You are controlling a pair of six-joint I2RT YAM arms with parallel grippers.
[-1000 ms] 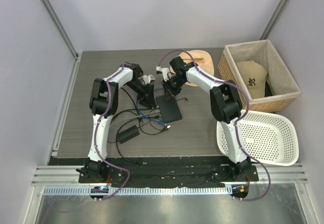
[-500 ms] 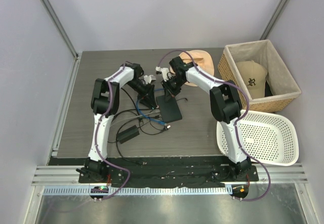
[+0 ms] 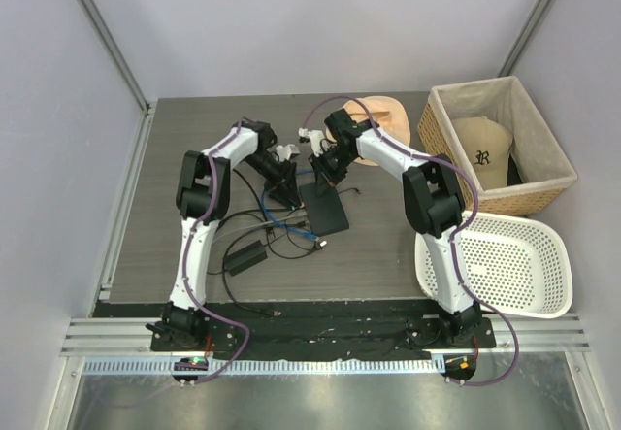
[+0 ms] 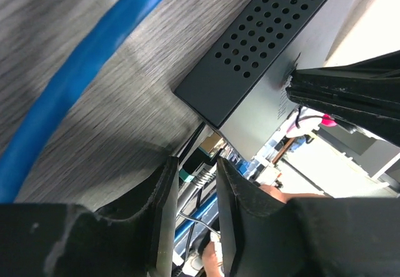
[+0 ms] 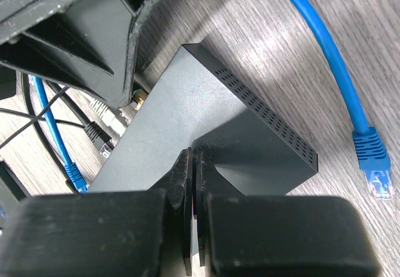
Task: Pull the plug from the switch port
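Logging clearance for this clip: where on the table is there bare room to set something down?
Bare table lies left of the left arm, and between the switch and the white basket. Crowded: the middle, where the left gripper and right gripper meet at the switch, and the cable tangle beside it.

Bright even light, soft shadows on the table (image 3: 155,187), overhead view sharp, near blue cable (image 4: 75,83) blurred in left wrist view.
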